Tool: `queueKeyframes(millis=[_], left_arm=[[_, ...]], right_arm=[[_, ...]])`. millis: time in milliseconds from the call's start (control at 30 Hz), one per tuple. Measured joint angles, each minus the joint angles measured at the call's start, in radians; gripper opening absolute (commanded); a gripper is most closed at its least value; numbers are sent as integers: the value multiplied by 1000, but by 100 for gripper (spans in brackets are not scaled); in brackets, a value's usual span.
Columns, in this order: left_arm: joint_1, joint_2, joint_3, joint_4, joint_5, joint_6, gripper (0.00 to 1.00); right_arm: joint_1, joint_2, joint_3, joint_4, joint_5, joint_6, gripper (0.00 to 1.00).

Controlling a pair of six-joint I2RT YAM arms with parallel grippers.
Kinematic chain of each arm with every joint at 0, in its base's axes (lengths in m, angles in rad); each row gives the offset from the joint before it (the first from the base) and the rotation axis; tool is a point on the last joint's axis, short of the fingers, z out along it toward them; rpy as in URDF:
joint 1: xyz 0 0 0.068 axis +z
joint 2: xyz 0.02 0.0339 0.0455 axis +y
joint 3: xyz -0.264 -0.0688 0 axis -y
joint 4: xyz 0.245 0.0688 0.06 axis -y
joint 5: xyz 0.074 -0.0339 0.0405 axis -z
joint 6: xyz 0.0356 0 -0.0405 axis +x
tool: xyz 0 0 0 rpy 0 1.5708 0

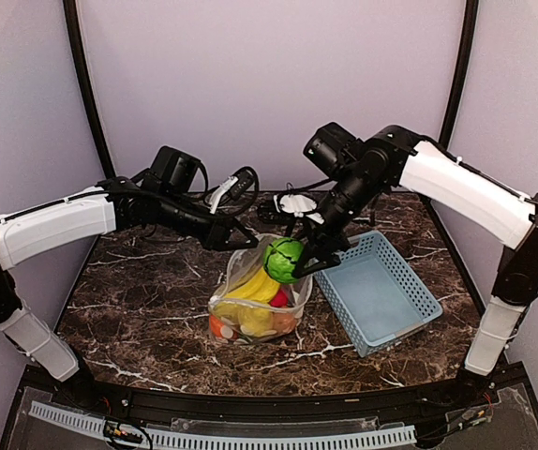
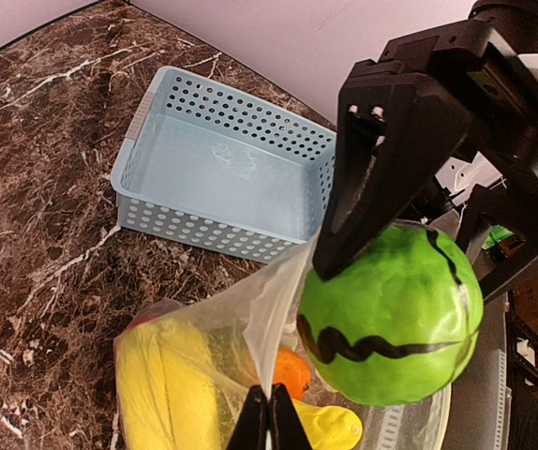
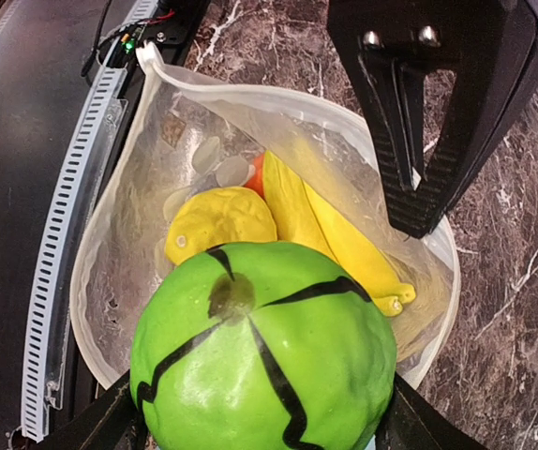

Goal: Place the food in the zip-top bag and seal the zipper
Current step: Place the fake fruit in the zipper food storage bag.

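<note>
Right hand [image 1: 297,264] is closed on a round green plastic fruit [image 1: 284,260] over the clear dotted bag [image 1: 224,286], its rim pinched by left hand [image 1: 239,239].

The dark, white-veined marble table [image 1: 138,309] carries two things near its middle: the clear bag [image 1: 234,277], sitting upright with toy food [image 1: 255,305] inside, and a light-blue basket [image 1: 374,298] just to its right.

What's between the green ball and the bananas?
Nothing solid, it seems. In the right wrist view the green ball hangs over the open bag, with the bananas in plain sight below.
</note>
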Motion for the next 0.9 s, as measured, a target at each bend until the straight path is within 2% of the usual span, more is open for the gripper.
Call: queueKeyframes(millis=[267, 600, 900], left_arm=[[0, 1, 0, -1, -3, 2, 1], [0, 2, 0, -17, -8, 4, 1], [0, 2, 0, -20, -13, 10, 1]], right_arm=[[10, 11, -16, 20, 105, 2, 62], [42, 61, -16, 33, 151, 2, 64], [73, 79, -16, 33, 212, 2, 69]])
